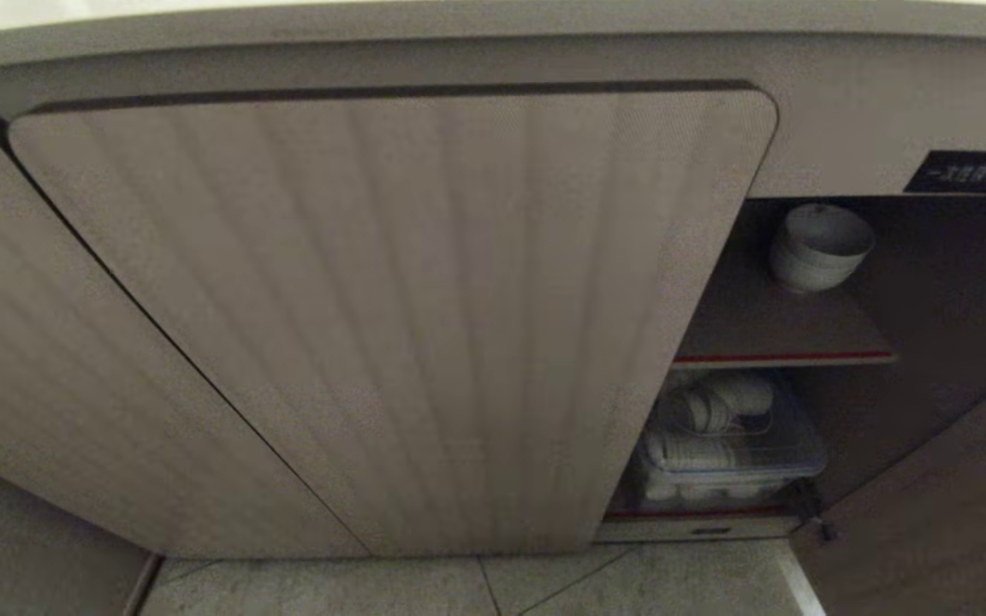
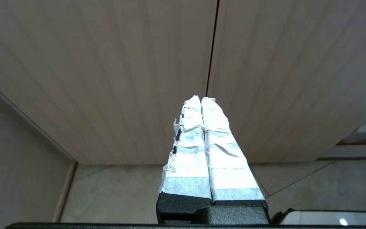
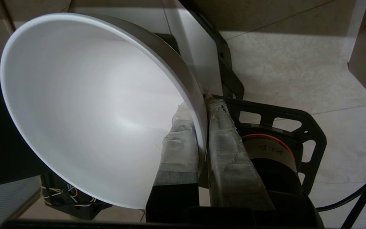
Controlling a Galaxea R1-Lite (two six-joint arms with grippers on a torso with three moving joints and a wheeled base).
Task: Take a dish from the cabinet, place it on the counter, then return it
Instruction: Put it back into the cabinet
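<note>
Dish (image 3: 84, 108) sits pinched by its rim in your right claw (image 3: 203, 127), one taped finger inside the bowl and one outside, above the pale floor tiles (image 3: 297, 70). Your left claw (image 2: 201, 101) is pressed closed on nothing, facing the ribbed cabinet (image 2: 122, 73) doors. Farther off, at about two o'clock in the head view, a stack of white bowls (image 1: 818, 246) rests on the cabinet's open shelf (image 1: 780, 338).

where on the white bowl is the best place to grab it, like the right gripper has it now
By the rim. The dish is a thin-walled, flaring bowl, too wide to span, so its edge is the graspable part. Come over the lip with one finger inside and the other on the outer wall, as the right gripper pinches it now. The left gripper is shut and idle.
</note>
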